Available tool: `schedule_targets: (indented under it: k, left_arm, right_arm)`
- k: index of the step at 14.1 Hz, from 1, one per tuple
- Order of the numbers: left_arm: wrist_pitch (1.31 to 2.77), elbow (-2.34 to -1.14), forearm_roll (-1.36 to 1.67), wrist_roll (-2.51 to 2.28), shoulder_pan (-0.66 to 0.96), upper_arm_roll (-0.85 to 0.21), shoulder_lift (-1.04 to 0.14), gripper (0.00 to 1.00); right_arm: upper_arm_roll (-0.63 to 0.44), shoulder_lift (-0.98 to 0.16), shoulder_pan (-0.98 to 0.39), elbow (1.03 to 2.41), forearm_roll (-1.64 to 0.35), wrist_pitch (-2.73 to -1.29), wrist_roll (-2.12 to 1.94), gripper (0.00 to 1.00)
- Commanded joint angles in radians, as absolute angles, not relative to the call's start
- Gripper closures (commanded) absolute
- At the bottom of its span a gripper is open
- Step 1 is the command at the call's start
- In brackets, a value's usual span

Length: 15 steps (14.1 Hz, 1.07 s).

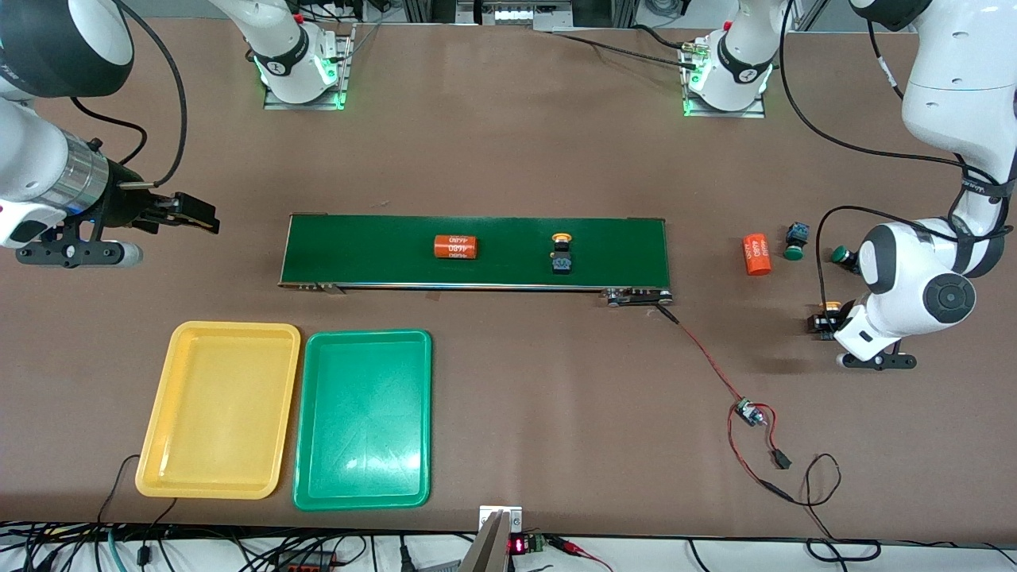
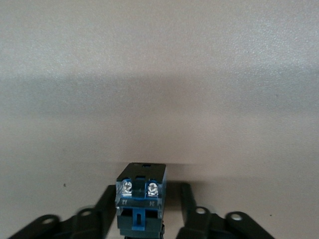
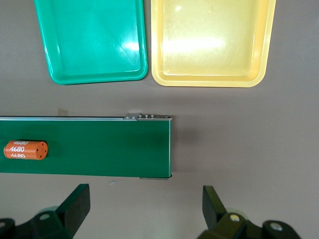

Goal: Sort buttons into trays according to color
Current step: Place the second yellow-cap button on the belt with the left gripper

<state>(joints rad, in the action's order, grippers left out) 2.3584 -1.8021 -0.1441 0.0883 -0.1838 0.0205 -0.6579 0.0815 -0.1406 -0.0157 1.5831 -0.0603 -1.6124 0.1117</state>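
In the left wrist view I see what the front view hides: a button (image 2: pixel 141 198) sits on the table between the left gripper (image 2: pixel 144 215) fingers, which stand apart around it, not clamped. The right gripper (image 3: pixel 146 206) hangs with fingers wide and empty beside the belt (image 3: pixel 99 147); the yellow tray (image 3: pixel 212 42) and green tray (image 3: pixel 92 40) lie past the belt from those fingers.

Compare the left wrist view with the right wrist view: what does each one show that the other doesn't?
Left wrist only: a button's blue body with two screws, on the table between the open left claw's fingers.
Right wrist only: the green tray, yellow tray, the conveyor belt's end and an orange cylinder on it, past the open right claw.
Shared: the brown tabletop.
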Motion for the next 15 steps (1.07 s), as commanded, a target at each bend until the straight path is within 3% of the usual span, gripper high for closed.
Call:
schedule_targets:
  k: [1,4,7,10,15]
  left_arm:
    - [2.332,-1.798,-0.149,0.089,-0.178,0.025,-0.628,0.84]
    - [2.211,-1.79,-0.127,0.042,-0.146,-0.026,-0.546,0.86]
    - [2.111,-1.752,-0.051,-0.09,-0.121,-0.147,-0.531,0.85]
    - [2.068,-1.752,0.012,-0.167,-0.104,-0.309,-0.514,0.85]
    - [2.017,-1.752,0.055,-0.521,-0.022,-0.474,-0.503,0.84]
  right_arm:
    - [0.081,-0.137,-0.026,1.589,-0.075,-1.623,0.118,0.0]
    - [0.081,-0.137,-0.023,1.589,-0.075,-1.623,0.118,0.0]
    - [0.081,-0.137,-0.023,1.589,-0.075,-1.62,0.118,0.0]
    - [0.081,-0.137,-0.023,1.589,-0.075,-1.621,0.118,0.0]
    - [0.081,-0.138,-0.02,1.589,-0.075,-1.621,0.118,0.0]
